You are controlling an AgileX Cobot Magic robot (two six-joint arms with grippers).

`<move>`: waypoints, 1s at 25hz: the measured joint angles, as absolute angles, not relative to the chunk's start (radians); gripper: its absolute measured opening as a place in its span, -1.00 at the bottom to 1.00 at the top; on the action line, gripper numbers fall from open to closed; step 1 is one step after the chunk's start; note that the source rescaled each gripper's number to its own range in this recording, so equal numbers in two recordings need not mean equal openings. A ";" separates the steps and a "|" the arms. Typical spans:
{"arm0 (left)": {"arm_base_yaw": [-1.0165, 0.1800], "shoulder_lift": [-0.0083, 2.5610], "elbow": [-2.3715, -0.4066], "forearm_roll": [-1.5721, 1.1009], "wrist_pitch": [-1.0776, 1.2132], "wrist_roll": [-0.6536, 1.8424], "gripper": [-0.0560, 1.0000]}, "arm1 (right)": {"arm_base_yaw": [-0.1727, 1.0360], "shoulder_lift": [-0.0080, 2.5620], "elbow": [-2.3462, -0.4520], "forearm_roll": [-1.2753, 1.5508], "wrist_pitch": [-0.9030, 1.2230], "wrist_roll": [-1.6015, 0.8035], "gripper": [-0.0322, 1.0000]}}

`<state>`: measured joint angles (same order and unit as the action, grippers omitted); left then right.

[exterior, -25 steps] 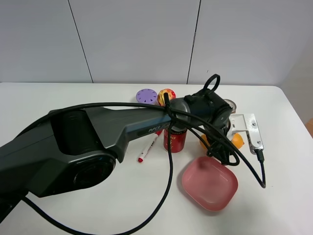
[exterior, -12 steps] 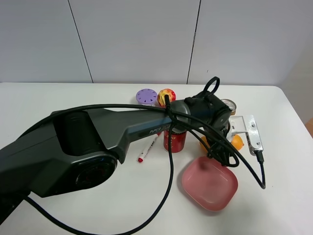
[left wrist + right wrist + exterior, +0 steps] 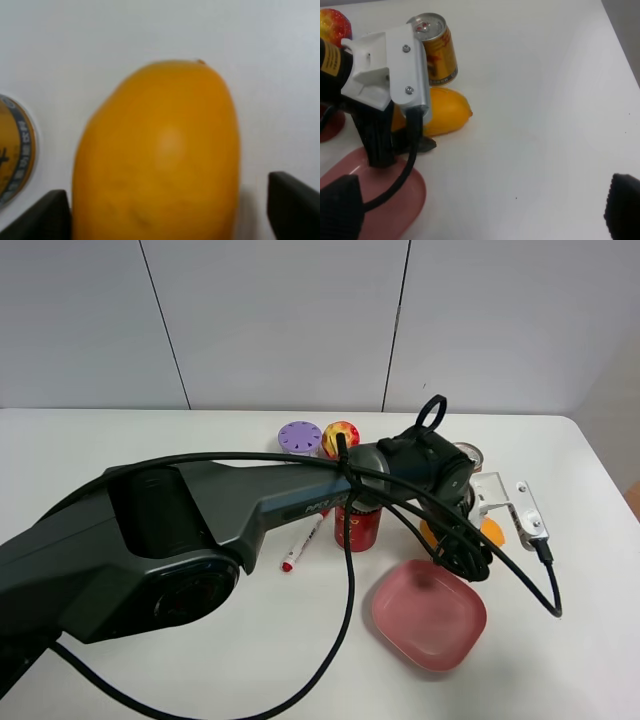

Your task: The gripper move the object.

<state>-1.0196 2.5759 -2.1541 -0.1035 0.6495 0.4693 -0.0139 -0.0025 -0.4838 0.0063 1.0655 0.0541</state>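
Observation:
The object is a smooth orange-yellow mango (image 3: 160, 150) lying on the white table; it also shows in the right wrist view (image 3: 445, 117), and the exterior high view shows a sliver of it (image 3: 491, 532). My left gripper (image 3: 172, 215) has reached across to the right and straddles the mango, its black fingertips (image 3: 295, 205) apart on either side, with a small gap on one side. In the exterior high view the left gripper (image 3: 468, 540) is mostly hidden by its wrist and cables. My right gripper (image 3: 482, 210) is open and empty over bare table, out of the exterior view.
A pink bowl (image 3: 430, 618) sits just in front of the mango. A yellow can (image 3: 437, 50) stands right behind it. A red can (image 3: 358, 527), a red marker (image 3: 303, 545), a purple disc (image 3: 298, 436) and a red-yellow ball (image 3: 341, 432) are to the left.
The left wrist has turned, swinging its camera bracket and cable to the right. The gripper has opened over the mango, which shows about as much as before.

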 joint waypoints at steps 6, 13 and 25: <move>-1.020 2.576 -2.154 -0.112 0.649 0.408 0.52 | -0.014 -0.003 -0.484 0.006 1.066 0.054 1.00; -1.020 2.564 -2.154 -0.113 0.641 0.340 0.96 | -0.014 -0.003 -0.484 0.006 1.066 0.054 1.00; -1.013 2.158 -2.159 -0.096 0.664 0.219 0.96 | -0.014 -0.003 -0.484 0.006 1.066 0.054 1.00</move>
<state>-1.0130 2.1578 -2.1591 -0.0960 0.6636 0.2187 -0.0139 -0.0025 -0.4838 0.0063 1.0655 0.0541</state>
